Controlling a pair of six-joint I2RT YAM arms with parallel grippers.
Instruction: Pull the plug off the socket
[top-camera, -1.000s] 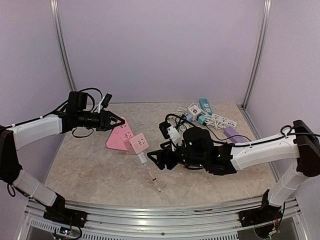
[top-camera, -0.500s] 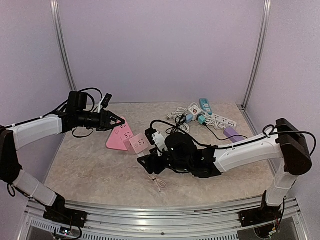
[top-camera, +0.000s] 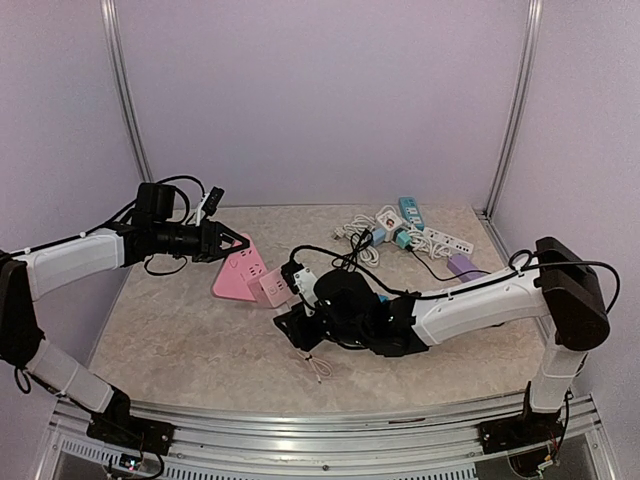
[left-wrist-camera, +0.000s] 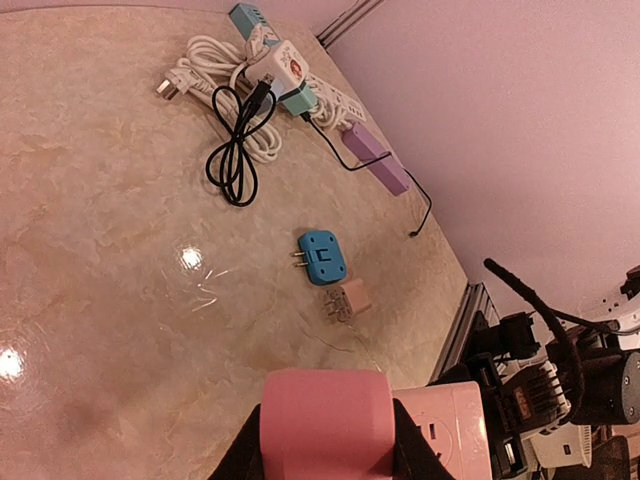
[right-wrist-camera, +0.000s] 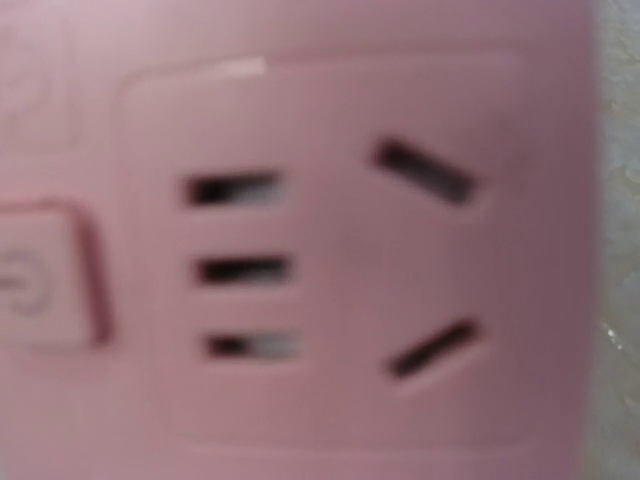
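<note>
A pink power socket (top-camera: 238, 272) is held up above the table, with a pale pink socket block (top-camera: 273, 289) at its near end. My left gripper (top-camera: 226, 243) is shut on the pink socket's far end, which shows between its fingers in the left wrist view (left-wrist-camera: 325, 425). My right gripper (top-camera: 292, 326) is raised above the table, just in front of the pale block, and covers the white plug there. Only the plug's thin cable (top-camera: 317, 369) shows on the table. The right wrist view is filled by the pink socket face (right-wrist-camera: 330, 260), and no fingers show in it.
Several power strips and coiled cords (top-camera: 405, 228) lie at the back right, also in the left wrist view (left-wrist-camera: 240, 110). A blue adapter (left-wrist-camera: 322, 257) and a small pink adapter (left-wrist-camera: 345, 300) lie on the table. A purple strip (top-camera: 465, 267) lies by the right arm.
My right arm has swung left and reached in to the pale socket block, now covering the white plug. The left arm and the pink socket have not moved.
</note>
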